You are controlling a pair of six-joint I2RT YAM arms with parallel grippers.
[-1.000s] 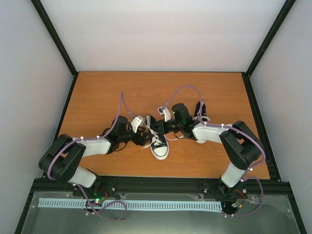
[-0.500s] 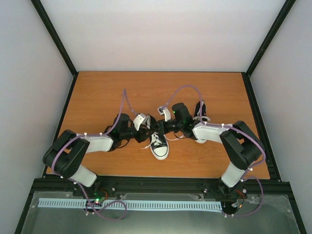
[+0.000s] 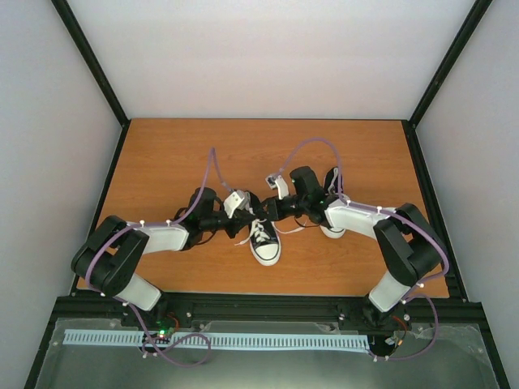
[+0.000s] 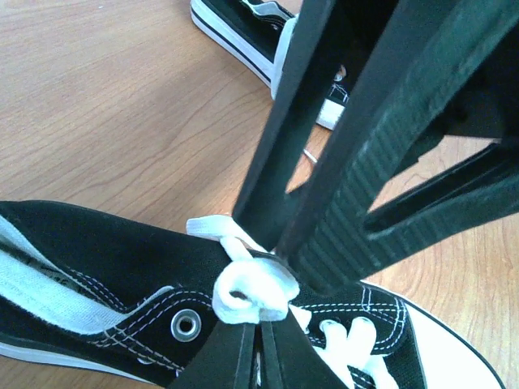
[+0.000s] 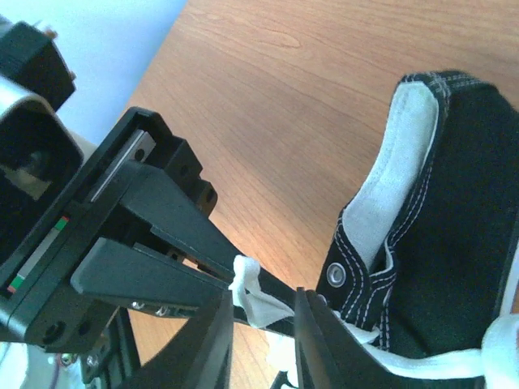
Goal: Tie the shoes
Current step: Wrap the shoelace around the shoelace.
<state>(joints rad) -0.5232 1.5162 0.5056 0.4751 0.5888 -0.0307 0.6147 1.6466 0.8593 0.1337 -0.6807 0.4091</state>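
As right gripper edges back, left gripper closer — only left clenched on lace.

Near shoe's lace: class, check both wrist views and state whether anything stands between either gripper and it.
Nothing visible does. The left gripper, with the right gripper opening beside it, is pinched on the white lace beside the top eyelet of the near shoe, fingertips nearly meeting. The other shoe lies apart.

No written word, brand, number or sign can be read in any view, whether on the shoes, their laces or the bench.
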